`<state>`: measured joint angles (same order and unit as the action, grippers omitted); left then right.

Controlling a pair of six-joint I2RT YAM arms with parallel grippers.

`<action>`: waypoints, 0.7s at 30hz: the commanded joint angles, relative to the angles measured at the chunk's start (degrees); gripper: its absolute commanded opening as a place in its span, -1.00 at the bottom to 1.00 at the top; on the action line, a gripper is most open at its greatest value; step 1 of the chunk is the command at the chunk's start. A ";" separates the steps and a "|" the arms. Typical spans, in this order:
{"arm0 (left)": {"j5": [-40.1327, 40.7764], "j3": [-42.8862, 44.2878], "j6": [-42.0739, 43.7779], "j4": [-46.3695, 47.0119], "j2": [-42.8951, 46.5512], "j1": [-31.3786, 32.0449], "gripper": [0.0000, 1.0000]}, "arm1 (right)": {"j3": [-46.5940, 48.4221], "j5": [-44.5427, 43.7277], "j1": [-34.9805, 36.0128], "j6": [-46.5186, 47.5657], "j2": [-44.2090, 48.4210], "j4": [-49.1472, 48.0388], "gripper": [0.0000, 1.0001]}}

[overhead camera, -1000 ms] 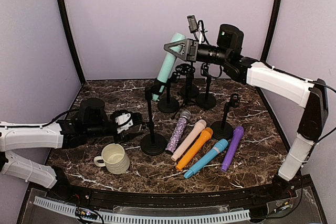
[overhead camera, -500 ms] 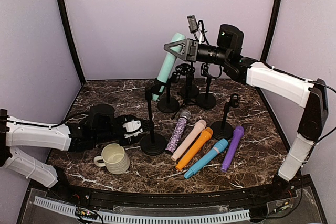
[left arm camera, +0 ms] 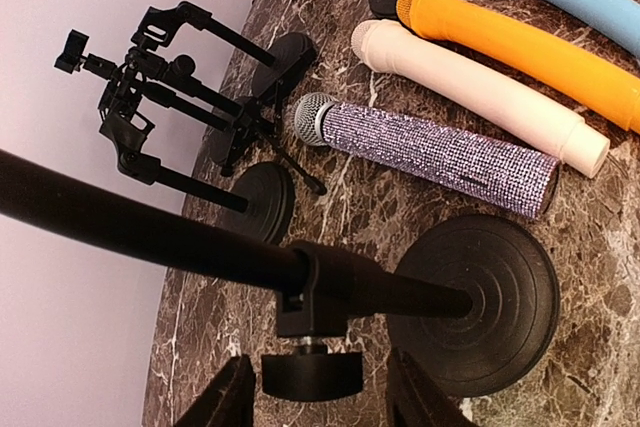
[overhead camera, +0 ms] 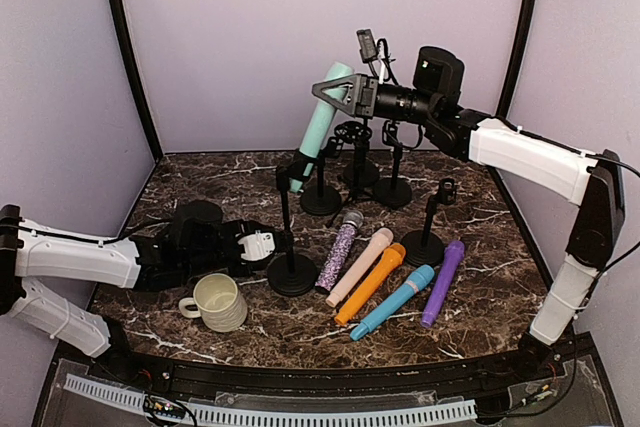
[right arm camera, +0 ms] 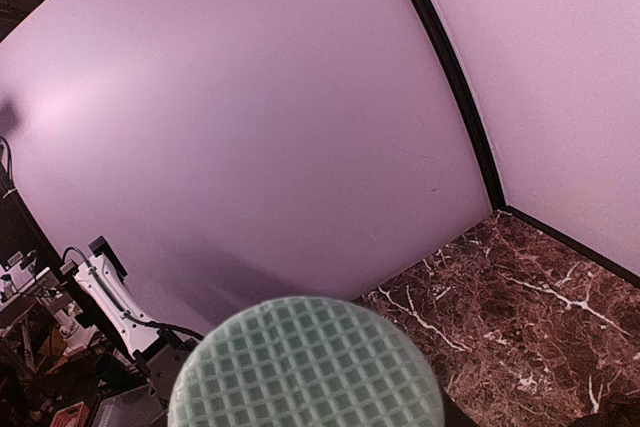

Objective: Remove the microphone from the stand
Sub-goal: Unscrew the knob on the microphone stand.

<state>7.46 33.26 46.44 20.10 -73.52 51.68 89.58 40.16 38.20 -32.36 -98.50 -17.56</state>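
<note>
1. Left gripper [overhead camera: 268, 247], low over the table [overhead camera: 200, 179], I hold half open, fingers either side of the stand [overhead camera: 293, 275] pole.
2. Teal microphone [overhead camera: 318, 127] sits tilted in that stand's clip.
3. Farthest, my right gripper [overhead camera: 338, 89] clamps its mesh head.

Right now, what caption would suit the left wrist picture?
Left fingers straddle the knob on the black stand, a glittery microphone lying beyond its base.

Mint mic [overhead camera: 320, 122], gridded mesh head up and leaning back-right, sits seated in the clip of a black round-based stand [overhead camera: 286, 232] left of centre on the marble table [overhead camera: 200, 182].
</note>
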 commanded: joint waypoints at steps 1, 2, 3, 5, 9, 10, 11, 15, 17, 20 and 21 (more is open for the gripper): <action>1.00 0.21 1.07 1.22 -0.30 0.58 -0.06 | 0.57 1.06 -0.14 -2.95 -0.20 -4.64 -0.56; 1.05 0.22 1.18 1.19 -0.37 0.83 -0.07 | 0.64 1.14 -0.14 -2.98 -0.28 -4.67 -0.57; 1.14 0.16 1.48 1.33 -0.43 0.94 -0.07 | 0.68 1.15 -0.14 -3.02 -0.37 -4.67 -0.56; 1.57 0.33 1.75 1.49 -0.78 1.09 -0.07 | 0.77 1.23 -0.14 -3.13 -0.46 -4.62 -0.57; 2.31 0.78 1.67 1.42 -1.32 1.31 -0.06 | 0.86 1.15 -0.14 -3.18 -0.44 -4.58 -0.56; 2.69 0.83 1.70 1.52 -1.42 1.38 -0.05 | 0.79 1.15 -0.14 -3.15 -0.46 -4.55 -0.56; 2.89 0.88 1.66 1.70 -1.56 1.44 -0.05 | 0.80 1.15 -0.13 -3.19 -0.47 -4.58 -0.56; 4.27 1.08 1.63 1.92 -1.91 1.80 -0.08 | 0.70 1.06 -0.05 -3.25 -0.47 -4.57 -0.56; 5.11 1.25 1.79 2.10 -2.20 1.96 -0.13 | 0.68 1.06 -0.05 -3.27 -0.46 -4.51 -0.56; 6.00 1.69 1.83 2.09 -2.59 2.24 -0.23 | 0.75 0.97 -0.05 -3.30 -0.39 -4.45 -0.56; 6.23 1.84 1.73 2.03 -2.77 2.27 -0.28 | 0.77 0.97 -0.05 -3.26 -0.42 -4.37 -0.57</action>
<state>12.01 33.67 47.90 21.47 -75.66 53.41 89.56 40.47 38.20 -33.17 -98.85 -18.22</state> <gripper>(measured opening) 0.394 0.453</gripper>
